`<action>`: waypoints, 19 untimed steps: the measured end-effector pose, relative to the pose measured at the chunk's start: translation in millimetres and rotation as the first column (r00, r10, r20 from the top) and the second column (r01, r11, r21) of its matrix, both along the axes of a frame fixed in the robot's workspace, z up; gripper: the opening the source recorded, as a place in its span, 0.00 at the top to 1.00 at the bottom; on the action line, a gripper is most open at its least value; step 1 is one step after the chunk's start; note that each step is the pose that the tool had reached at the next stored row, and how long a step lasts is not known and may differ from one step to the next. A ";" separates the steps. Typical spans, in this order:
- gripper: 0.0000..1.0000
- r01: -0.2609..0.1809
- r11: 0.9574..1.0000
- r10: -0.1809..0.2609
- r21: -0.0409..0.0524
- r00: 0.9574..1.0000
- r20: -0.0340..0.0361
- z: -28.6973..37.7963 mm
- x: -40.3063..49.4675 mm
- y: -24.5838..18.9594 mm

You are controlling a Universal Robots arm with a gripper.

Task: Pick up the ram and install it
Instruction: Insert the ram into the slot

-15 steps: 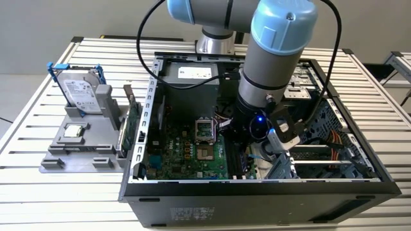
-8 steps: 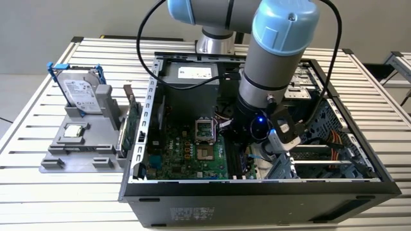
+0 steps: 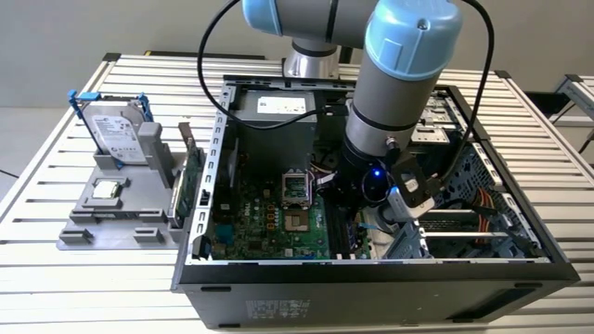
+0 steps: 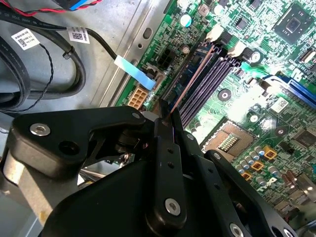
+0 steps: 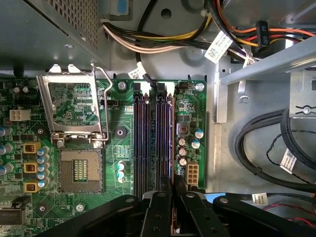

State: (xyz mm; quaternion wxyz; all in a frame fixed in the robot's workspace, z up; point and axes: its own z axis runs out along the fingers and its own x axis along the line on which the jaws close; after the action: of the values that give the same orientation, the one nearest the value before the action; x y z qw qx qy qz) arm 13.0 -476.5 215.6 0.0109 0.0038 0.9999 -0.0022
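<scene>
While the arm reaches down into the open computer case (image 3: 371, 268), I see the gripper (image 5: 173, 185) clamped on the ram (image 4: 190, 81), held edge-on directly over the motherboard's memory slots (image 5: 153, 138)

Table (image 3: 83, 285): pale slatted metal, ridges running across the exterior view. Wall (image 3: 93, 28) behind: plain grey, evenly lit, no strong shadows. Floor (image 3: 19, 132): light grey, visible past the table edge at the exterior view's left. A second slatted surface (image 3: 577, 94) stands at the far right edge.
</scene>
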 end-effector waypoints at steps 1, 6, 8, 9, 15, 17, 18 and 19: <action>1.00 0.000 1.000 0.000 0.000 1.000 0.000 0.1 0.0 0.0; 1.00 0.000 1.000 0.000 -0.001 1.000 0.000 2.4 0.0 0.4; 1.00 0.000 1.000 0.000 -0.002 1.000 0.000 3.0 0.0 1.1; 1.00 0.000 1.000 0.000 -0.003 1.000 0.000 3.2 0.0 1.5; 1.00 0.000 1.000 0.000 -0.016 1.000 0.000 7.1 0.0 2.7; 1.00 0.000 1.000 0.000 -0.018 1.000 0.000 8.0 0.0 2.8; 1.00 0.000 1.000 0.000 -0.020 1.000 0.000 8.1 0.0 3.0; 1.00 0.000 1.000 0.000 -0.022 1.000 0.000 8.1 0.0 3.2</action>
State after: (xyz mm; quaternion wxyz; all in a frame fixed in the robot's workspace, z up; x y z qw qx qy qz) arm 13.0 -473.2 223.7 0.0109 0.0037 0.9998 -0.0132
